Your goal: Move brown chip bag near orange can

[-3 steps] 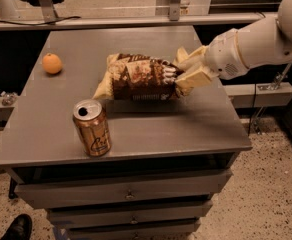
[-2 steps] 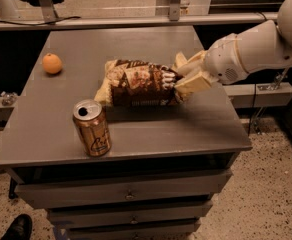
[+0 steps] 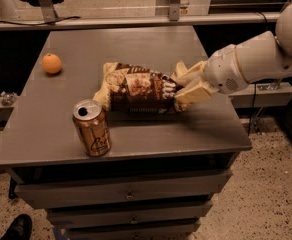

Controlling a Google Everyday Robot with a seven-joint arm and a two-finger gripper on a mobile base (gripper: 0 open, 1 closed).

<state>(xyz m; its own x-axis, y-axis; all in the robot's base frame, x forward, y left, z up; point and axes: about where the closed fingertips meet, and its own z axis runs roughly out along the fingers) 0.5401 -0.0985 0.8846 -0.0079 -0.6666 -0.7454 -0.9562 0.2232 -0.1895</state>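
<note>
The brown chip bag, dark brown with pale cream ends, lies on its side in the middle of the grey table. My gripper comes in from the right, and its cream fingers are opening around the bag's right end. The orange can, golden with a silver top and cursive script, stands upright near the table's front edge. It is just in front of the bag's left end, with a small gap between them.
A small round orange fruit sits at the table's left rear. Drawers run below the tabletop. A metal rail crosses behind the table. A dark shoe is on the floor at bottom left.
My gripper and the chip bag have shifted toward the table's front, closer to the can. The can and the fruit have not moved.
</note>
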